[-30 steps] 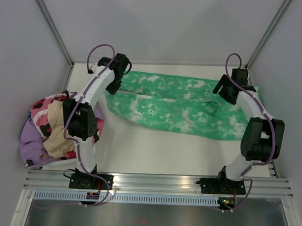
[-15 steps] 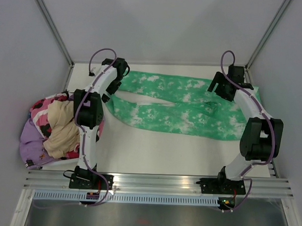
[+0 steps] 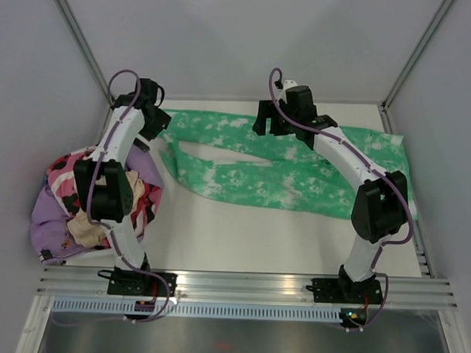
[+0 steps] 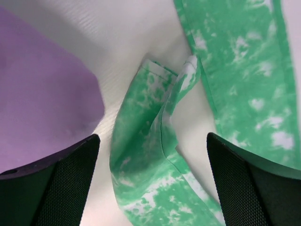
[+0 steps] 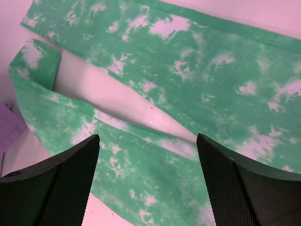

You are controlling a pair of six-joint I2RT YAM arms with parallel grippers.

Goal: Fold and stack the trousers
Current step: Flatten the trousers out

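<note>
Trousers (image 3: 258, 181) lay spread across frame centre, cuff (image 4: 162, 77) curled at left; left gripper (image 4: 153, 160) and right gripper (image 5: 148, 160) gaped empty, so best flatten cuff before folding.

No lettering, label, brand mark, number or sign can be read in any of the views. The trousers (image 3: 282, 182) carry only green and white mottling, with nothing on them that reads as words or figures.
</note>
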